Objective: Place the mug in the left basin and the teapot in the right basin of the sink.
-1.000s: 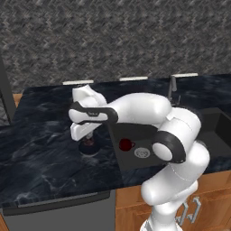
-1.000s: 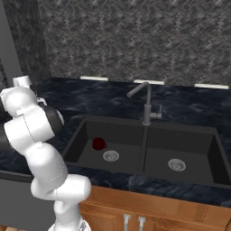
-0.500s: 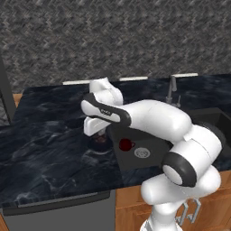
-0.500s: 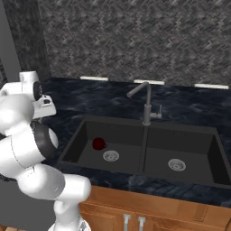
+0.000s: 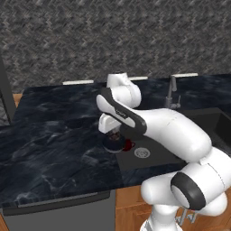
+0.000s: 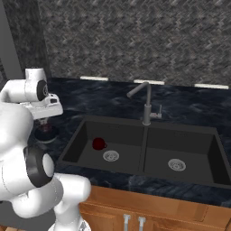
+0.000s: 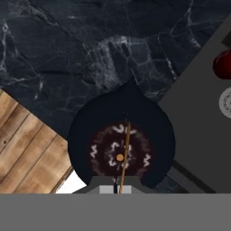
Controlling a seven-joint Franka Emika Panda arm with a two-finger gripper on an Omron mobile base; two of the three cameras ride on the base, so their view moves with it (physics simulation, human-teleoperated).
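Observation:
The black teapot hangs by its thin wire handle from my gripper, which is shut on that handle. It sits just over the dark counter, at the left rim of the sink's left basin. From the other side, the teapot hangs under the gripper, left of the left basin. The hand view looks straight down on the teapot, its handle running up to the gripper. The red mug lies in the left basin beside its drain. The right basin holds only its drain.
A slim tap stands at the sink's divider. Dark marble counter spreads to the left, and its front edge is close to the teapot, with wood showing past it. A grey tiled wall backs the counter.
The arm has swung right, carrying the teapot across the counter from further left up to the left basin's rim. The mug has stayed in the left basin.

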